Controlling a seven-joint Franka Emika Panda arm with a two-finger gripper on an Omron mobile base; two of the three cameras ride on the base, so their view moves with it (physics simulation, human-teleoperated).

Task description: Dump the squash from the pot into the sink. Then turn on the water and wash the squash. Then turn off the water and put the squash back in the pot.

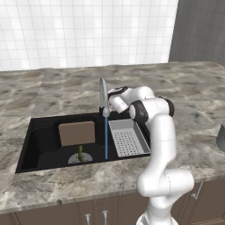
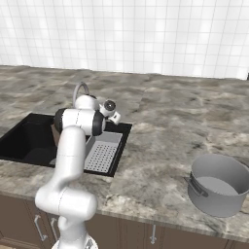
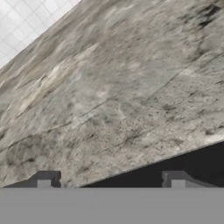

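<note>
Sink: I see a black rectangular recessed basin with a round grey drain, cut into the counter.
Squash: a small elongated yellow-green vegetable stands on the drain, just left of the water stream.
Brown block: a flat matte tan rectangle leans at the basin's back wall.
Faucet: a curved brushed-metal spout pours a thin blue stream into the basin.
Strainer: a grey perforated rectangular tray sits at the basin's right end.
Gripper: the two dark fingertips stand wide apart, holding nothing, above the counter behind the basin.
Counter: mottled grey-brown marble slab, white tiled wall behind.
Pot: a grey brushed-metal cylindrical stockpot with a loop handle rests far right, well apart from the basin; I cannot see its far side.
</note>
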